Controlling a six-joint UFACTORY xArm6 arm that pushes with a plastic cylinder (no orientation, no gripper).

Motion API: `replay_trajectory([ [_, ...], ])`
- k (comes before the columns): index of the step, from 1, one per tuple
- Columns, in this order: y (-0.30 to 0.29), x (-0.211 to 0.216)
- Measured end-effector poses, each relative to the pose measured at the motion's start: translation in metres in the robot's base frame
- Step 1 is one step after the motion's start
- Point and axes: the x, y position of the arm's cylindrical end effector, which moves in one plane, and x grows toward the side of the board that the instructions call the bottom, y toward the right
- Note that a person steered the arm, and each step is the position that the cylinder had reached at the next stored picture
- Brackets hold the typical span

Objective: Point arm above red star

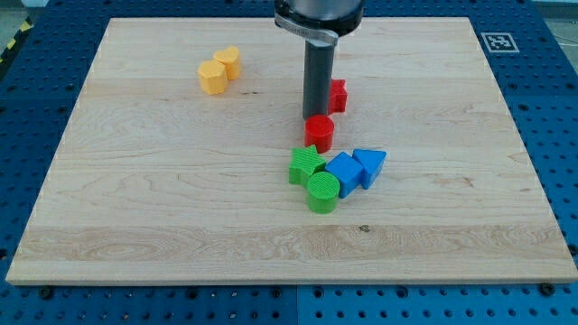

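Wooden board (pixel 135 199): my tip (pixel 316 117) beside red star (pixel 339 94) (half hidden).

My rod (pixel 317 77) covers the left part of the red star (pixel 339 94), so its shape barely reads. My tip (pixel 315 118) sinks behind the red cylinder (pixel 319 133). The view's top cuts off the arm's housing (pixel 319 13).

Landmark: red cylinder (pixel 319 133), mid worktop (pixel 135 208).
- My tip (pixel 316 117): just toward view's top of it, contact unclear.
- Red star (pixel 339 95): top-right of it, partly behind rod.
- Green star (pixel 305 165), blue cube (pixel 344 171), blue triangle (pixel 369 164), green cylinder (pixel 322 191): tight cluster just below it.
- Two yellow blocks (pixel 219 70), touching: well apart, top-left.
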Motion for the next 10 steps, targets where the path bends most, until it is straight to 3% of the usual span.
replay_trajectory([
  [3, 0.001, 0.026],
  [7, 0.005, -0.089],
  [9, 0.064, -0.083],
  [10, 0.053, -0.071],
])
